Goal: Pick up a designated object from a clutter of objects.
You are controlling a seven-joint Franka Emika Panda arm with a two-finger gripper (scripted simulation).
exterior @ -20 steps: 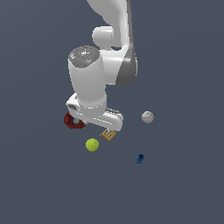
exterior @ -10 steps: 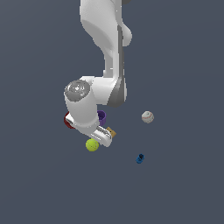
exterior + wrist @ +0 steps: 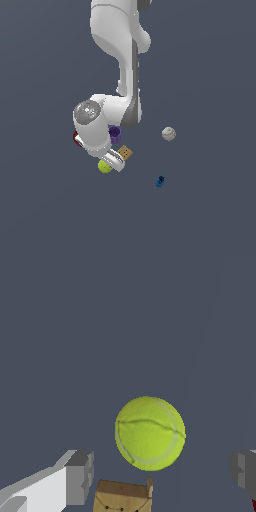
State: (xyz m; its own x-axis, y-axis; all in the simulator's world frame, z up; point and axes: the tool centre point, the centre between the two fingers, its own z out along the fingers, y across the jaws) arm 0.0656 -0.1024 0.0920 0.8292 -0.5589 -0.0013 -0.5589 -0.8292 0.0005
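The yellow-green tennis ball lies on the dark floor at the front of the clutter; the hand covers part of it in the exterior view. My gripper is low, over the ball. In the wrist view the ball sits just past the fingertips, roughly centred between them. The gripper is open, its grey pads wide apart and holding nothing.
A tan block lies right behind the gripper and shows at the bottom between the fingers. Further back are a purple cup and a red bowl mostly hidden by the arm. A white baseball and a blue piece lie toward the exterior view's right.
The arm has swung down and tilted, bringing the hand lower, but still above the floor, over the tennis ball. The objects have not moved.
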